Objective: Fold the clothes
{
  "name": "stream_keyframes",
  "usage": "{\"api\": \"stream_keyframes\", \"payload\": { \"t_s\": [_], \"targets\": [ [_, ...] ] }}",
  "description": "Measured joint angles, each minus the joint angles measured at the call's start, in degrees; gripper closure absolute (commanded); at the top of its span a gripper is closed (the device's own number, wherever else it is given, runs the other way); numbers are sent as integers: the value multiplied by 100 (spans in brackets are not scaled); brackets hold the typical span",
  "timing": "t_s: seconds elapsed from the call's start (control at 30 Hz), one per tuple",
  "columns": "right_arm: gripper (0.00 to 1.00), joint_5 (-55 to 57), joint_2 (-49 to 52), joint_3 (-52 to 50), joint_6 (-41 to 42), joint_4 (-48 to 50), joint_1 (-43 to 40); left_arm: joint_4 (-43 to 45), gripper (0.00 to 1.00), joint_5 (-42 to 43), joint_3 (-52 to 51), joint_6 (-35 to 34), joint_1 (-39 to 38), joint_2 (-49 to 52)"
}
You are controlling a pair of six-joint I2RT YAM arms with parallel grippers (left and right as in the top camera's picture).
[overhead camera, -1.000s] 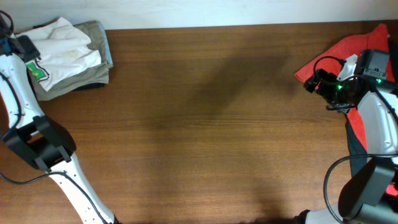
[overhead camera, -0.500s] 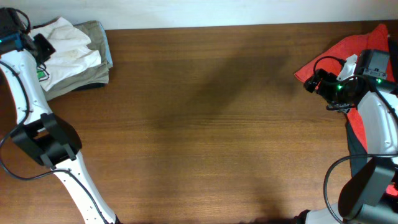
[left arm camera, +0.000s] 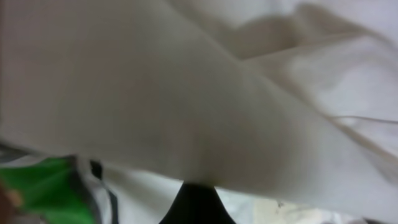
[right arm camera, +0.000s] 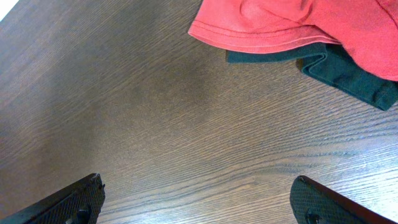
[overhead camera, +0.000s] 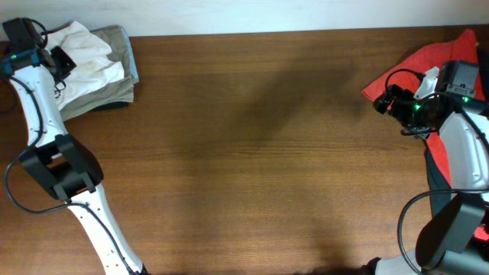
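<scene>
Location of work: the white shirt is found crumpled on top of a khaki garment at the far left corner of the counter.
Left end effector: seen clenched at the shirt's left edge. In the left wrist view white cloth fills the frame above one dark fingertip, so a fold is judged to be pinched.
Green patch: visible low and left in the wrist view, just beside the grip.
Right end effector: released, jaws spread wide, held over bare counter near the red garment and the dark garment beneath it. Nothing is held.
Step in hand: the shirt is judged to be at the point of being drawn off the pile for spreading.
How it is best done: the lift should be slow and upward first, so that only the thin top layer is taken and the khaki piece is not dragged along. The cloth should then be carried toward the open middle of the counter and laid flat before any fold is tried. A second corner could be taken by the free arm.
Risk: a thin fold may slip from a shallow pinch.
Change from a second ago: the left jaws, then partly apart, are now closed. The wrist has been shifted right onto the shirt, and the patch is now covered in the overhead view. The right arm and both piles are unchanged.
</scene>
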Motion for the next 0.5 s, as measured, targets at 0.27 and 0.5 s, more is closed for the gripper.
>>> {"api": "stream_keyframes", "payload": {
  "t_s": [0.27,0.5],
  "targets": [
    [1,0,2,0,0,-2,0,756,99,42,0,-42,0,50],
    [1,0,0,0,-2,-2,0,1578,99,42,2,-39,0,120]
  ]
}}
